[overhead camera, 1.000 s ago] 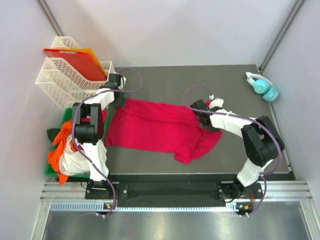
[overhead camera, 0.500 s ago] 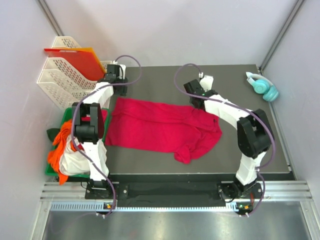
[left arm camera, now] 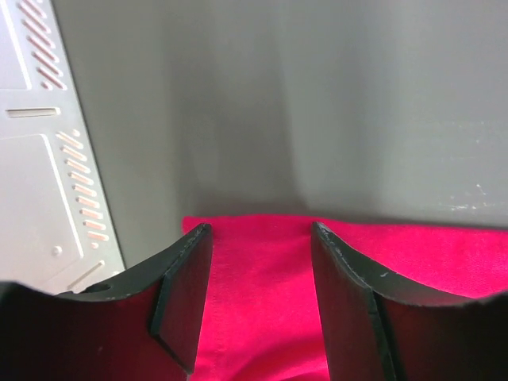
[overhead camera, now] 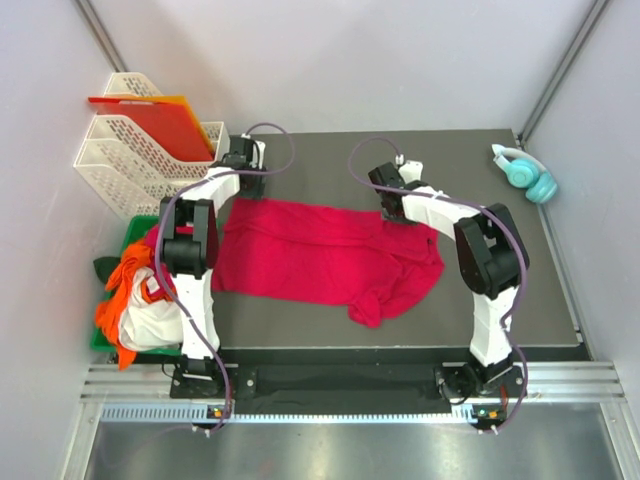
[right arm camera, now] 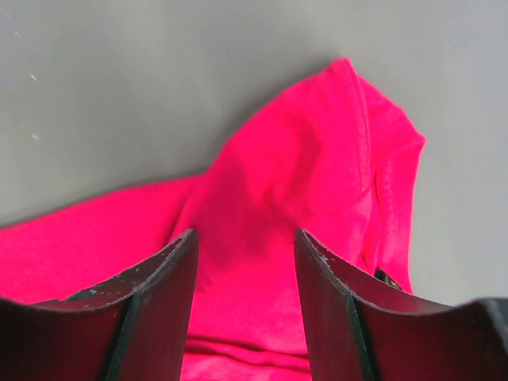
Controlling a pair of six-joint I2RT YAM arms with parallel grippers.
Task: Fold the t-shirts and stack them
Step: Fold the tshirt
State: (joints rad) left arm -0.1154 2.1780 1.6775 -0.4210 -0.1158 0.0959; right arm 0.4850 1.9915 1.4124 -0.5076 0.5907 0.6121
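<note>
A crimson-red t-shirt (overhead camera: 320, 255) lies spread across the dark mat, with its near right part bunched. My left gripper (overhead camera: 243, 190) is open over the shirt's far left corner; the left wrist view shows its jaws (left arm camera: 258, 232) apart above the red cloth (left arm camera: 262, 302). My right gripper (overhead camera: 397, 207) is open over the shirt's far right edge; the right wrist view shows its jaws (right arm camera: 244, 236) apart above a red fold (right arm camera: 317, 175). An orange shirt (overhead camera: 118, 285) and a white shirt (overhead camera: 150, 325) lie heaped at the left.
White mesh baskets (overhead camera: 130, 165) holding a stiff red-orange sheet (overhead camera: 150, 120) stand at the far left, beside my left gripper. A green bin (overhead camera: 135, 228) sits under the heaped shirts. Teal headphones (overhead camera: 527, 172) lie at the far right corner.
My right gripper has moved off the shirt's right side to its far edge. My left wrist swung back, then right, along the far left corner. The shirt has hardly shifted.
</note>
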